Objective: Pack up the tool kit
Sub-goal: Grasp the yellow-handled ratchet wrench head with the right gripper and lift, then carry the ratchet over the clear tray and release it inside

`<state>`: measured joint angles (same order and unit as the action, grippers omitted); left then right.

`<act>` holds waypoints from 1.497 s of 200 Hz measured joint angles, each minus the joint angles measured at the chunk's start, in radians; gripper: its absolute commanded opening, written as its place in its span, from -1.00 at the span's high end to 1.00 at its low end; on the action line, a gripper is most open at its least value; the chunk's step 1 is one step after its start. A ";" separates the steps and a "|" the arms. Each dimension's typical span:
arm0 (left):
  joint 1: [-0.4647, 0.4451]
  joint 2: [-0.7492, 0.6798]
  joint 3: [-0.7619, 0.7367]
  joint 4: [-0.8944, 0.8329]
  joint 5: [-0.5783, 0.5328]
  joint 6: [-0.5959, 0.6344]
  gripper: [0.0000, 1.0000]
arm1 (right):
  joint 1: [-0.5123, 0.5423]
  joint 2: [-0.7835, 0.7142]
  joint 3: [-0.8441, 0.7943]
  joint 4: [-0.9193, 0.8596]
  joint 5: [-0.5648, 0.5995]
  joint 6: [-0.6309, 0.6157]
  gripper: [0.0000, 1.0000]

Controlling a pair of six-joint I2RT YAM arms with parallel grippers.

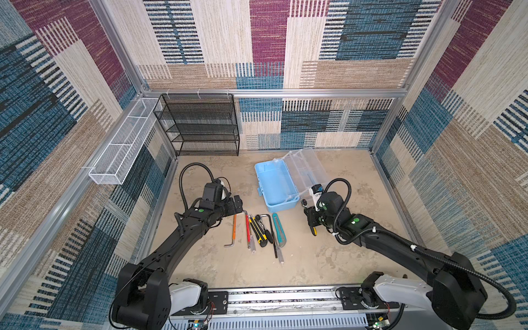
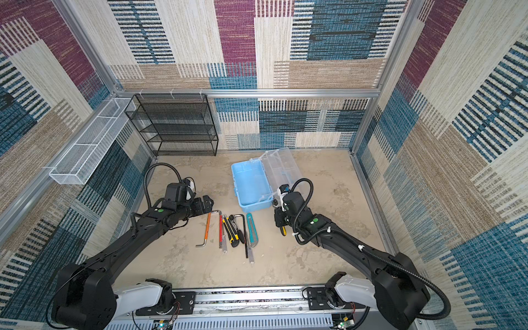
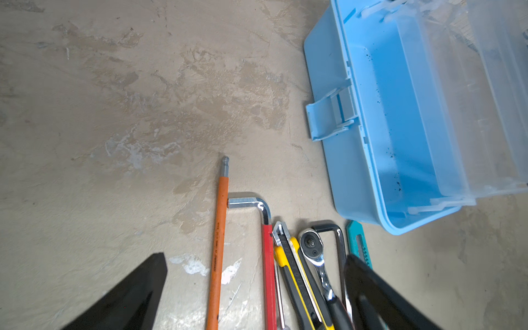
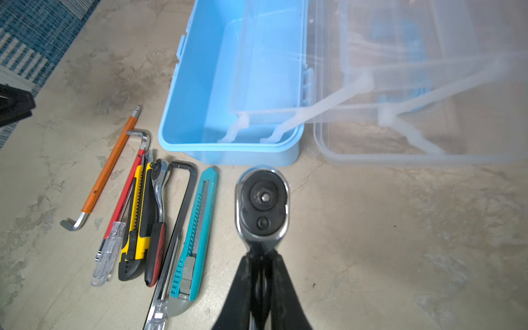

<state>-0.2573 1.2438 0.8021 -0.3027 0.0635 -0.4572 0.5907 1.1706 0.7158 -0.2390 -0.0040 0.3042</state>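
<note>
Evidently the right gripper (image 4: pixel 261 258) is clamped on a ratchet (image 4: pixel 262 200) by its handle, head pointing at the near end of the light-blue case (image 1: pixel 274 185) — probably to feed it in lengthwise, since the clear lid (image 1: pixel 307 168) lies folded open beside the case. Other tools (image 1: pixel 257 231) lie in a row just before the case; the left gripper (image 1: pixel 237 204) hovers there, jaws wide apart. The right wrist view shows the grip up close — the top views show the tool's two ends poking out of the gripper.
</note>
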 measured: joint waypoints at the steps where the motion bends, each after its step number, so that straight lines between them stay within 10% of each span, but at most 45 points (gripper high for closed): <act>1: 0.000 0.000 0.000 0.000 0.001 0.000 -0.99 | -0.005 -0.003 0.002 -0.001 -0.006 -0.002 0.91; 138: 0.000 -0.002 -0.013 0.007 0.071 0.013 -0.99 | -0.292 0.293 0.446 -0.032 -0.192 -0.261 0.89; 299: 0.000 -0.002 -0.043 0.007 0.096 0.012 -0.99 | -0.305 0.865 0.981 -0.107 -0.258 -0.304 0.87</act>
<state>-0.2577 1.2423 0.7593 -0.2955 0.1596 -0.4454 0.2855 2.0354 1.6970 -0.3458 -0.2623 0.0002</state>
